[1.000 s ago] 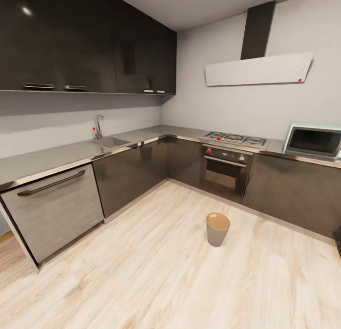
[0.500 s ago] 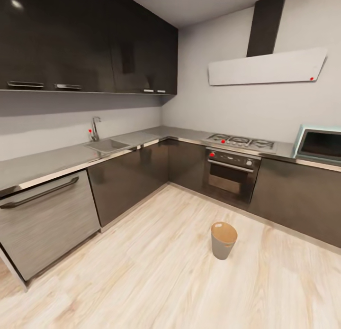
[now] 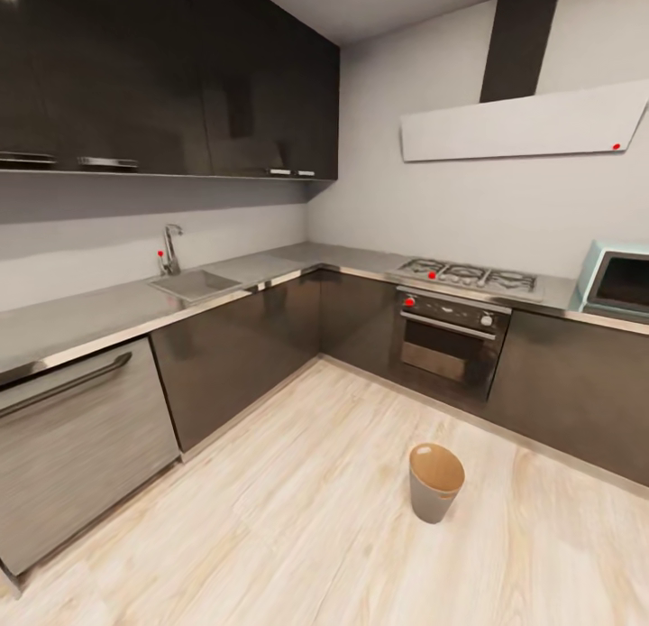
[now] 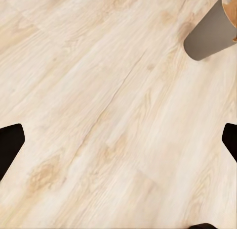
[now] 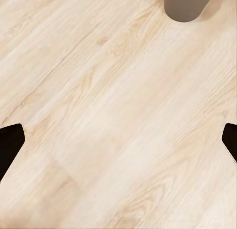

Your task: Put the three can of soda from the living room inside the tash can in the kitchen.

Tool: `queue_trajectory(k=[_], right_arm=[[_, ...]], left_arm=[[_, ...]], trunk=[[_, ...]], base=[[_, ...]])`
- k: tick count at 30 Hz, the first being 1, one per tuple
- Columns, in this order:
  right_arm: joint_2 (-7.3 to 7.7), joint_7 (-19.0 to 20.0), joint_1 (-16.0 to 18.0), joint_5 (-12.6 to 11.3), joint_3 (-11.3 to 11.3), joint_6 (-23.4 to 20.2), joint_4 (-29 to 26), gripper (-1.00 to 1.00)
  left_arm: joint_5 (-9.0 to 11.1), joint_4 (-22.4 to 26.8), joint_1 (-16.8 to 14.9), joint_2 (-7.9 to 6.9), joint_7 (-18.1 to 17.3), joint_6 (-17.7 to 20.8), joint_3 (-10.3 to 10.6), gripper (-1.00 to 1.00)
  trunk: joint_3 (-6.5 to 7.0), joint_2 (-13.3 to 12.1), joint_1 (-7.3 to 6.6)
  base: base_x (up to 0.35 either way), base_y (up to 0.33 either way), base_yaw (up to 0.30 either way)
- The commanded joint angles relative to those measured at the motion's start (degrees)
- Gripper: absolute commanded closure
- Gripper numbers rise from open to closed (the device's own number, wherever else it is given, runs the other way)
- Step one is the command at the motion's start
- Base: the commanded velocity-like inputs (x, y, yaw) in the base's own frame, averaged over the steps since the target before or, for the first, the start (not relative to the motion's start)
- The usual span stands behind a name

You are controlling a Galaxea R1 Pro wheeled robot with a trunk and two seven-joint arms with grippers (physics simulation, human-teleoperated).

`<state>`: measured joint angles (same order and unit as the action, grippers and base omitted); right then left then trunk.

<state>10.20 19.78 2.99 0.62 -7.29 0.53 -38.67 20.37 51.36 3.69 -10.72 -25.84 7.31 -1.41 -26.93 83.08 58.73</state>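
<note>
Looking down through both wrist views, I record pale wood floor (image 4: 98, 115) beneath my arms. My left claw (image 4: 118, 140) has its two dark fingertips (image 4: 10, 145) far apart at opposite edges of its picture, jaws wide and holding nothing. My right claw (image 5: 118, 140) stands the same way, fingertips (image 5: 10, 142) spread to the edges, nothing between them.

The tash can (image 3: 435, 482) stands upright on the floor at about 1 o'clock from me, well apart from the cabinets. From the head view its outer wall reads grey and its inside and rim amber-brown; I can see nothing inside it from this angle. Its grey wall also shows at the edge of the left wrist view (image 4: 210, 36) and of the right wrist view (image 5: 186, 5).

Further off, the kitchen runs in an L. At 9 to 10 o'clock is a steel-fronted dishwasher (image 3: 81, 455) under the grey surface (image 3: 99, 310). Beyond it at 11 o'clock sit the sink (image 3: 194, 285) and tap (image 3: 169, 249). Dark upper cabinets (image 3: 171, 76) hang above. At 12 to 1 o'clock, behind the bin, is the oven (image 3: 448, 342) with the gas hob (image 3: 469, 276) on top, red knobs visible. A pale hood (image 3: 523, 125) is on the wall above. A microwave (image 3: 617, 283) sits at 2 o'clock.
</note>
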Motion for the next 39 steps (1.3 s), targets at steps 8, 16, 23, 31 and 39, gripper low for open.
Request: queue_trajectory(k=[8, 16, 23, 31, 39], right_arm=[[0.0, 0.0, 0.0, 0.0, 0.0, 0.0, 0.0, -1.0], [0.0, 0.0, 0.0, 0.0, 0.0, 0.0, 0.0, -1.0], [0.0, 0.0, 0.0, 0.0, 0.0, 0.0, 0.0, -1.0], [0.11, 0.0, 0.0, 0.0, -0.2, 0.0, -0.1, -1.0], [0.23, -0.1, 0.0, 0.0, -0.4, 0.0, -0.3, -1.0]], left_arm=[[0.0, 0.0, 0.0, 0.0, 0.0, 0.0, 0.0, -1.0], [0.0, 0.0, 0.0, 0.0, 0.0, 0.1, 0.0, -1.0], [0.0, 0.0, 0.0, 0.0, 0.0, 0.0, 0.0, -1.0], [0.1, 0.5, 0.0, 0.0, -0.8, 0.0, 0.2, -1.0], [0.1, 1.0, 0.0, 0.0, -8.8, 0.2, 0.3, -1.0]], trunk=[[0.0, 0.0, 0.0], [0.0, 0.0, 0.0], [0.0, 0.0, 0.0], [0.0, 0.0, 0.0], [0.0, 0.0, 0.0]], base=[[0.347, 0.0, 0.0], [0.347, 0.0, 0.0], [0.347, 0.0, 0.0], [0.347, 0.0, 0.0], [0.347, 0.0, 0.0]])
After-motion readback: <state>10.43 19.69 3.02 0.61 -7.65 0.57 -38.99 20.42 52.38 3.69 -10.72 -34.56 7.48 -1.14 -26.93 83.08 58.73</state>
